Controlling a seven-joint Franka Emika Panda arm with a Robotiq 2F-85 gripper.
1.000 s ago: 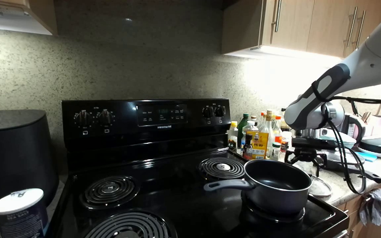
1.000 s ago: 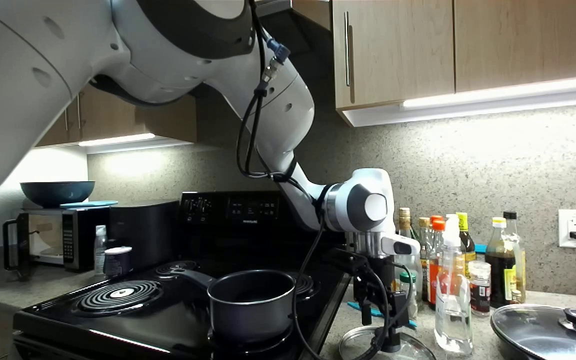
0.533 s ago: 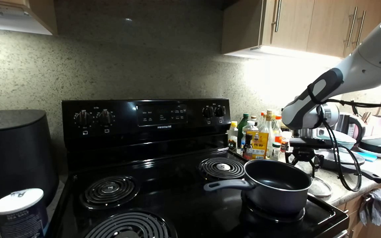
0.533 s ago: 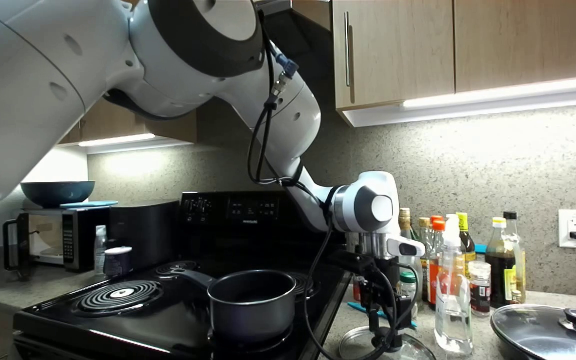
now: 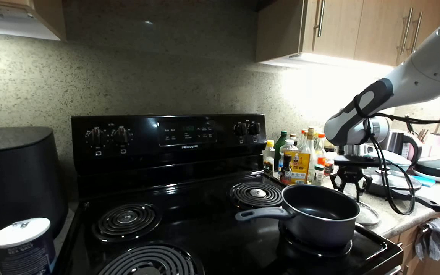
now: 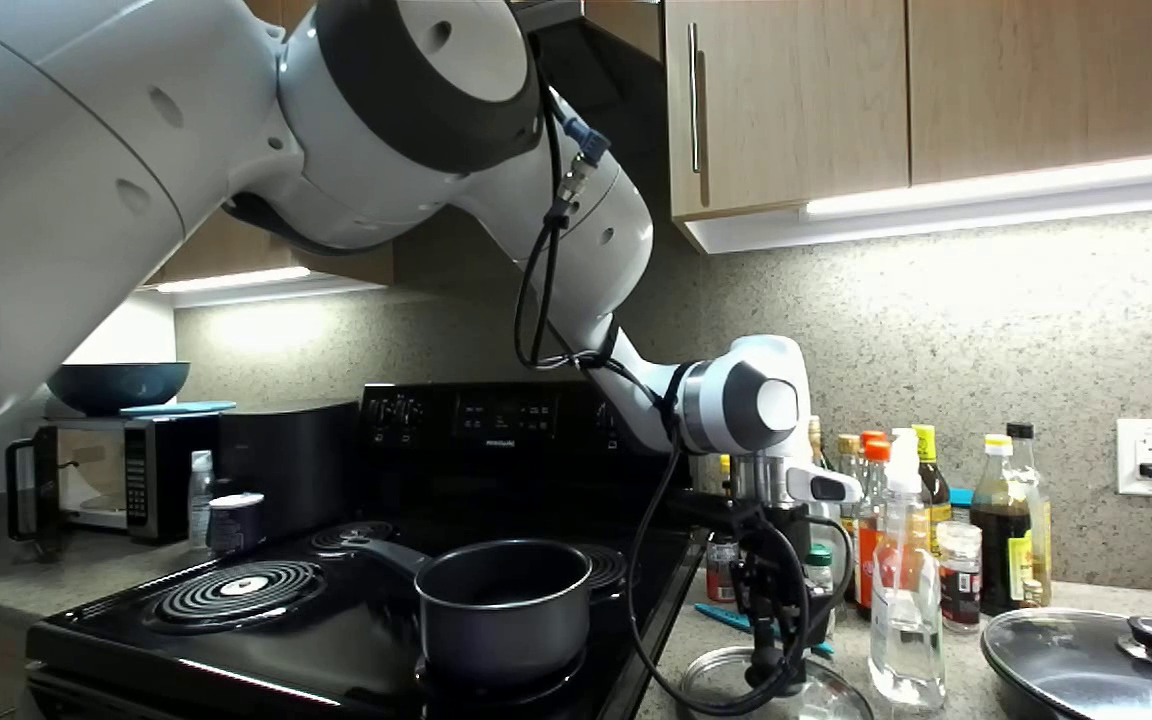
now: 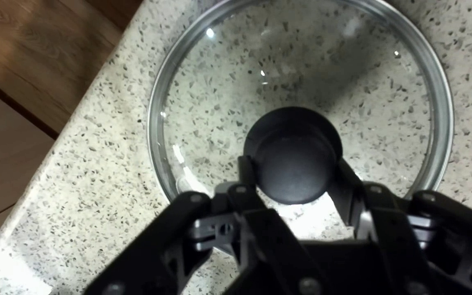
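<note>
Gripper clamps the black knob of a glass lid. Lid lies on speckled counter; saucepan stands nearby on stove.

Speckled counter | on it: 1 glass lid | 1 clear spray bottle

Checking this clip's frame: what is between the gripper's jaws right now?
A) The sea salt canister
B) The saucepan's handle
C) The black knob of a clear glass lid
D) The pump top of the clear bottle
C: in the wrist view the gripper has its jaws closed on opposite sides of the black knob of the clear glass lid.
</note>
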